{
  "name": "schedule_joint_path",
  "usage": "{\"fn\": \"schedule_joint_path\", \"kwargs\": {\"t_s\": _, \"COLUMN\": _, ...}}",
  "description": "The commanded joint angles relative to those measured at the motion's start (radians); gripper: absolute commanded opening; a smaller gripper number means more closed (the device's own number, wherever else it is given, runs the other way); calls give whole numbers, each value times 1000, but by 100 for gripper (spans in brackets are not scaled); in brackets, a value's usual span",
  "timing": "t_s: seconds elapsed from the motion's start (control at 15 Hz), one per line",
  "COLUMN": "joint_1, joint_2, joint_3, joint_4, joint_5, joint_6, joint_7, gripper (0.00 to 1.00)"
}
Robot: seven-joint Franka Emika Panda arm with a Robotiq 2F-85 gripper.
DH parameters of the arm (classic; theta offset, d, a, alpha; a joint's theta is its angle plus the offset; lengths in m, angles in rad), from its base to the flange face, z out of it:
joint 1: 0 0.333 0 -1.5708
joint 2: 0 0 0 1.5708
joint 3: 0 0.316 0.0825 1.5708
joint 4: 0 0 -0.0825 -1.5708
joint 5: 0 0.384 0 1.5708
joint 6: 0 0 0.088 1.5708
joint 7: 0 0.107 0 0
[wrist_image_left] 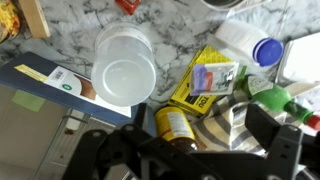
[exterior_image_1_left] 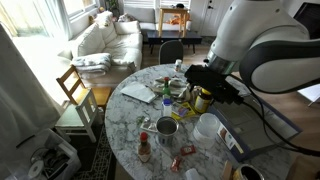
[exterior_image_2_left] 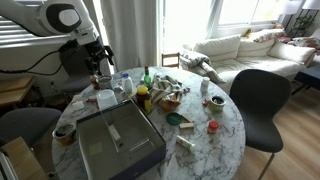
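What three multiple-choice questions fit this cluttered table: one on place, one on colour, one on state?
1. In the wrist view, the clear round plastic cup lies where from the flat yellow packet? A) picture-right B) picture-left C) on top
2. The round cap of the white plastic bottle is: A) red B) black C) blue
3. The jaws are: A) open and empty B) shut on the cup C) shut on the packet
Answers: B, the cup sits nearer the left edge; C, the cap shows blue; A, they stand wide apart, gripping nothing.
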Motion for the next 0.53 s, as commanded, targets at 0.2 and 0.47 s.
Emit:
{"fn": "schedule_joint_path", "kwargs": {"t_s": 0.2, "joint_1": 5, "joint_2": 131, "joint_3": 61, "joint_4": 87, "joint_5": 205, "joint_6": -8, "joint_7": -413, "gripper": 100}}
{"fn": "schedule_joint_path", "kwargs": {"t_s": 0.47, "joint_1": 7, "joint_2": 120, "joint_3": 58, "joint_4": 70, "joint_5": 181, "joint_6": -1, "joint_7": -382, "gripper": 100}}
